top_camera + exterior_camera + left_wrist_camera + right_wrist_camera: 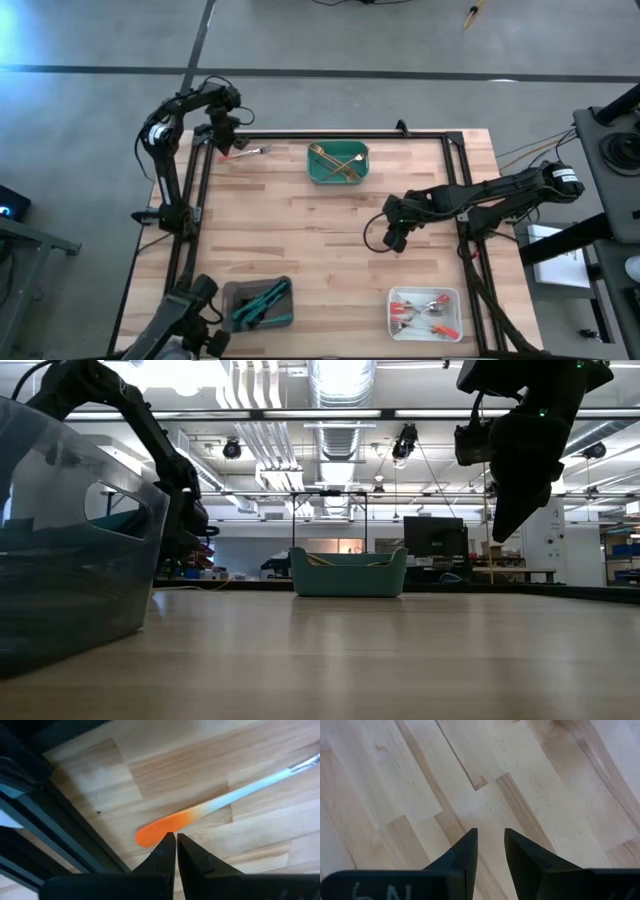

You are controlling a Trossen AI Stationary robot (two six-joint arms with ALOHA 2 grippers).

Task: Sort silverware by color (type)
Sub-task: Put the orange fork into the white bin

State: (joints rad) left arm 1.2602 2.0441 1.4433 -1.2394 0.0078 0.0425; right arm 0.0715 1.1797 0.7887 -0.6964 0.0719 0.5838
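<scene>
Planks of pale butcher-block wood make up the worktop (300, 240), bounded by a dark metal frame along its far and side edges. Its broad middle lies bare, with things only near the borders.

At the far left corner the left gripper (176, 840) is down at the wood, just inside the frame rail, its jaws pressed together with the tips at the rounded orange end of a red-orange-handled utensil (220, 802). Whether the tips actually pinch that end cannot be told. The utensil lies flat; its smooth handle fades from orange to whitish, then to a thin metal neck, and its head is out of the wrist view.

Just right of it along the far edge stands a green tray (338, 163) with rounded corners, holding slim gold silverware (335, 160) laid crosswise. At the near edge a grey tray (256, 305) holds teal-handled pieces (258, 302), and a white tray (425, 313) near the right corner holds red-orange-handled pieces (420, 312).

The right gripper (491, 845) hovers above bare wood right of centre, well apart from every tray, its dark tapered jaws spread a little with nothing between them.
</scene>
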